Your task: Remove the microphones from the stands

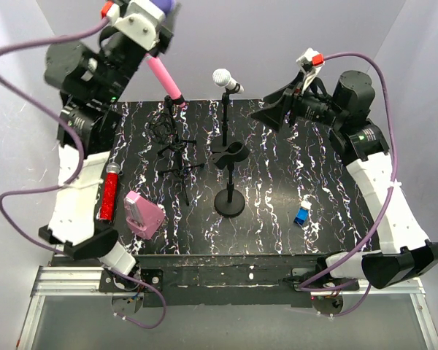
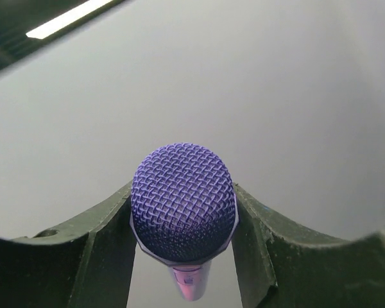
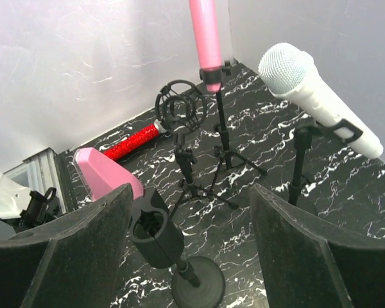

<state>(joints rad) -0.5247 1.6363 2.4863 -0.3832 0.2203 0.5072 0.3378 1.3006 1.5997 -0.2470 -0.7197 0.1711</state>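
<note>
Risk: the left gripper (image 2: 183,212) has its jaws clamped on the rounded grille of the pink microphone with a purple mesh head (image 1: 166,79), likely a slippery hold. Cannot tell if the microphone's lower end is free of the black tripod stand (image 3: 222,125).

Pose: left arm raised high over the table (image 1: 277,182), rear left. Right gripper (image 3: 191,205) hangs rear right, jaws wide apart, empty.

Between the jaws of the left gripper (image 2: 181,192), the microphone (image 2: 183,212) has a purple wire-mesh head, faintly shiny. Beyond the jaws of the right gripper (image 3: 191,189), the table (image 3: 346,186) looks glossy black, white-veined.
</note>
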